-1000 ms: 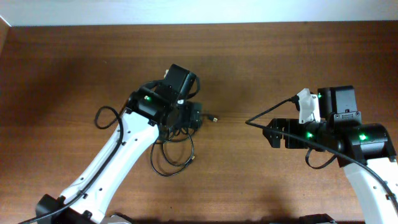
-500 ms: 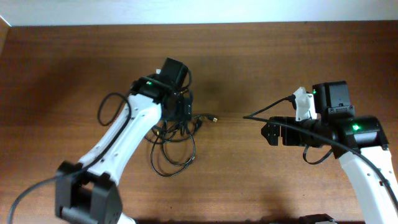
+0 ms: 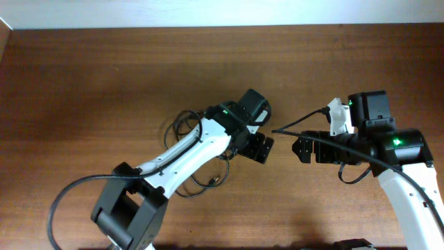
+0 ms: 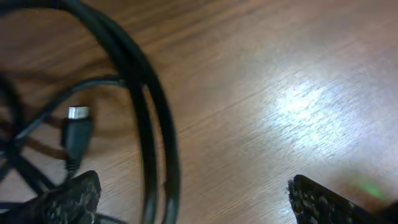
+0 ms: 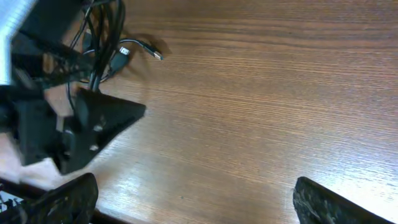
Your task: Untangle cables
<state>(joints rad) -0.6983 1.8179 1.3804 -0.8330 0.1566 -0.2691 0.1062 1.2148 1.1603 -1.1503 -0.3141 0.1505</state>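
Thin black looped cables point(image 4: 166, 134), one with a metal-tipped plug point(image 4: 78, 124): on the brown wooden surface point(image 3: 83, 76), under and between the left hand's point(image 3: 258, 147) spread fingers, ungrasped. Right hand point(image 3: 303, 149): released, empty, cables well apart from it.

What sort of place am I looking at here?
Likely a robotics lab or test bench: a left arm and right arm at a plain wooden table, with tangled black cables.

Black cables point(image 4: 152, 124), one ending in a black plug point(image 4: 78, 134) with a silver tip just ahead of the left claw's point(image 3: 259, 147) stippled black pads point(image 4: 68, 196), cross a reddish-brown wood-grain worktop point(image 3: 104, 76), and the white left arm point(image 3: 187, 149) and right arm point(image 3: 411, 201) show green lights.
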